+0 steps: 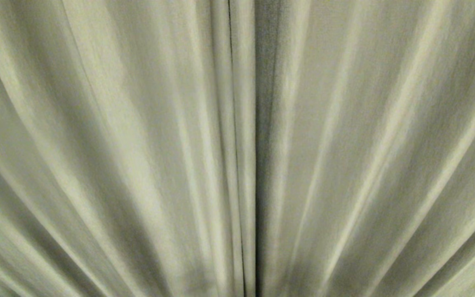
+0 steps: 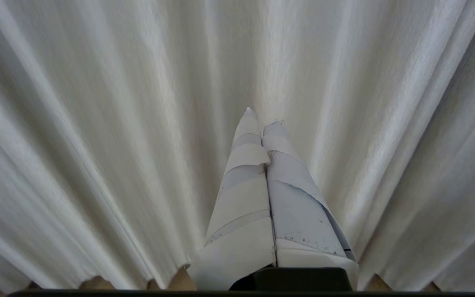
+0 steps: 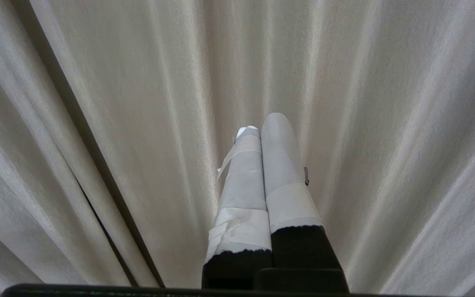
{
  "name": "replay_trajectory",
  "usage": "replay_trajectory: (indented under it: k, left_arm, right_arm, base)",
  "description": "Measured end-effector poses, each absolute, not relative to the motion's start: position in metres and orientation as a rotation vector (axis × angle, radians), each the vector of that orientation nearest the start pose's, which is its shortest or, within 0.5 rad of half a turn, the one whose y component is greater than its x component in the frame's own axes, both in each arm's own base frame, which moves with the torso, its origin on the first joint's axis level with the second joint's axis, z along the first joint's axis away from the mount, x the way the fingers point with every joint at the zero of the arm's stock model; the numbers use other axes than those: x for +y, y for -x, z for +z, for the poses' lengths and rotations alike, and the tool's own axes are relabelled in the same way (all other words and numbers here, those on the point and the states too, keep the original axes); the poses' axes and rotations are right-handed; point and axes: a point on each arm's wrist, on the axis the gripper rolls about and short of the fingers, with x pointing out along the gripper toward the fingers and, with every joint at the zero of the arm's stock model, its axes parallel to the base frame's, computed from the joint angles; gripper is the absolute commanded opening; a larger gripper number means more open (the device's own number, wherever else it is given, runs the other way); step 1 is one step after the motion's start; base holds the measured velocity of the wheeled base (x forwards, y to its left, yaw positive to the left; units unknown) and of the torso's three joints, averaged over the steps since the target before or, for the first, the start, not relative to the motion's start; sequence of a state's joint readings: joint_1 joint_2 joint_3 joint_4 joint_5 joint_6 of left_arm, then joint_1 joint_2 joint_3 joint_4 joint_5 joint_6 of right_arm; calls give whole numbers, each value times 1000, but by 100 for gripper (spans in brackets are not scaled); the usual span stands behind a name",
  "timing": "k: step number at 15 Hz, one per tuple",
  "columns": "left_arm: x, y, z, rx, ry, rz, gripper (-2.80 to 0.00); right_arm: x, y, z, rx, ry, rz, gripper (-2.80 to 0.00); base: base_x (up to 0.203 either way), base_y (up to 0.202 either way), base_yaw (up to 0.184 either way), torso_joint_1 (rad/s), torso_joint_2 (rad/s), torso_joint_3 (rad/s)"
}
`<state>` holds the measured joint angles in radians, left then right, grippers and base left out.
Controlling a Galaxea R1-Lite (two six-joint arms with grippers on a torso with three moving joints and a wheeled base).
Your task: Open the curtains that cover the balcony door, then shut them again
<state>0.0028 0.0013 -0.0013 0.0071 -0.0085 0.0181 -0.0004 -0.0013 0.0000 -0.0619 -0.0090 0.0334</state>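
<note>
The curtains (image 1: 138, 148) fill the whole view, pulled together, meeting at a dark line in the middle. The left gripper (image 2: 262, 117) and right gripper (image 3: 264, 123) are both closed tight and hold nothing.

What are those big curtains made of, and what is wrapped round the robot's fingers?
The curtains look like thick woven cloth, matte and pale cream: a fine weave grain shows and they hang in soft vertical pleats. The fingers of the left gripper and the right gripper seem wrapped in whitish tape, with torn edges and overlapping bands; black, probably plastic, shows beneath.
</note>
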Motion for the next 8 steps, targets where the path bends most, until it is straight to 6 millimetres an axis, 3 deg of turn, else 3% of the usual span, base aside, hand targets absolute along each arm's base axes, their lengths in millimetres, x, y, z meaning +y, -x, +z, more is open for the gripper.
replay_trajectory:
  k: [4, 8]
  left_arm:
    - [0, 24, 78, 1, -27, -14, -280]
    - [-2, 33, 114, -81, -17, -72, -280]
  right_arm:
    - [0, 23, 82, -63, -34, -9, -280]
    - [0, 23, 82, -64, -34, -9, -280]
  base:
    - [0, 0, 0, 0, 0, 0]
    - [0, 0, 0, 0, 0, 0]
